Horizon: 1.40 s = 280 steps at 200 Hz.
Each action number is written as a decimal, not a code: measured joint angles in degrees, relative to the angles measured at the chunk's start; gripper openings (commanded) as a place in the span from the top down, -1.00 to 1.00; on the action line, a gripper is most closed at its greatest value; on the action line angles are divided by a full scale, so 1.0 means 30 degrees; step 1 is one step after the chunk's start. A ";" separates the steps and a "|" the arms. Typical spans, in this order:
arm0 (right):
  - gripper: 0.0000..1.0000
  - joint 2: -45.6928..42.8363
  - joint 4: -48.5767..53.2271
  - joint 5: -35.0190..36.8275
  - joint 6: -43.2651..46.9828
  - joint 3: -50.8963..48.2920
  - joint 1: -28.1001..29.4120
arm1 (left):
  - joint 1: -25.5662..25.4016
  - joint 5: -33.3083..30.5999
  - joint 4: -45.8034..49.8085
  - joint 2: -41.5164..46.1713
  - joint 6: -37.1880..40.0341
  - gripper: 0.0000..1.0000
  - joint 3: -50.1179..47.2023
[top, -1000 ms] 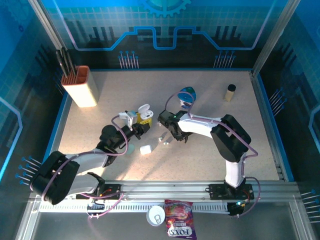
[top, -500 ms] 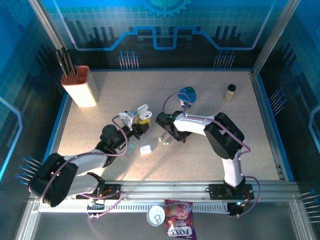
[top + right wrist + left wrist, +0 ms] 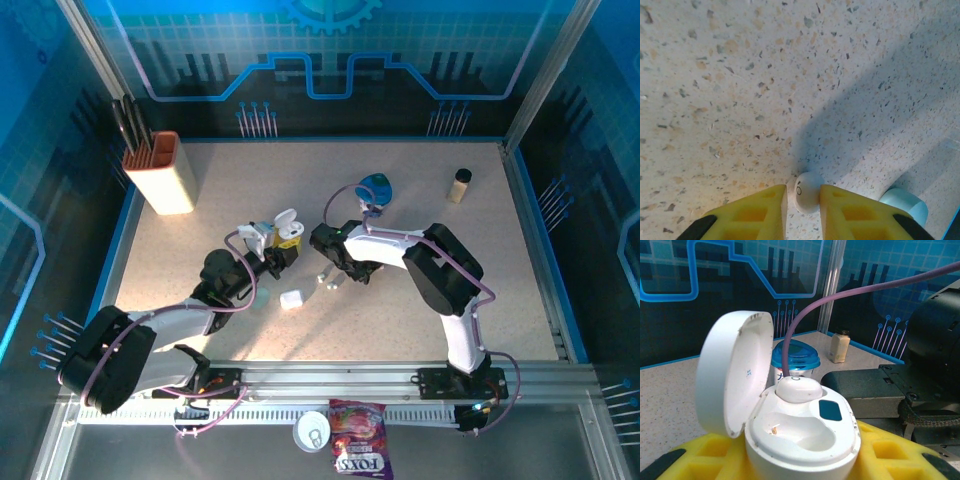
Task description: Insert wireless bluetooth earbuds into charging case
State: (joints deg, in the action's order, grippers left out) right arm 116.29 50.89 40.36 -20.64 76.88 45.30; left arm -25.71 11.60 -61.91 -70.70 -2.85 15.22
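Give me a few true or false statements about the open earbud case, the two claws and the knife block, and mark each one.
1. The charging case held in the left claw has its lid flipped open. True.
2. Both slots of that case are empty. False: a seated earbud fills the far slot, and the near slot is empty.
3. The right claw has a finger on either side of a white earbud lying on the table. True.
4. The knife block lies tipped over mid-table. False: it stands upright at the far left corner.
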 measured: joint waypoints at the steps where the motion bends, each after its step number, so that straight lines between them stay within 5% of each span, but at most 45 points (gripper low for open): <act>1: 0.52 0.0000 0.0015 0.0000 0.0000 0.0000 0.0000 | 0.0000 -0.0007 0.0000 0.0000 0.0000 0.21 0.0000; 195: 0.66 0.0117 0.0066 0.0160 0.0474 0.0095 -0.0707 | 0.0000 0.0007 -0.0022 -0.0372 0.0000 0.20 0.0000; 280: 0.65 -0.9799 -0.4466 -0.7060 -0.1311 -0.4779 -0.3330 | -0.0182 0.0138 -0.2200 -0.3840 0.0007 0.22 0.0073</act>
State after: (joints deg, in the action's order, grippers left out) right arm 86.89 37.50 19.18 -24.58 62.54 35.31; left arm -26.26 12.01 -68.51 -82.21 -2.83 15.44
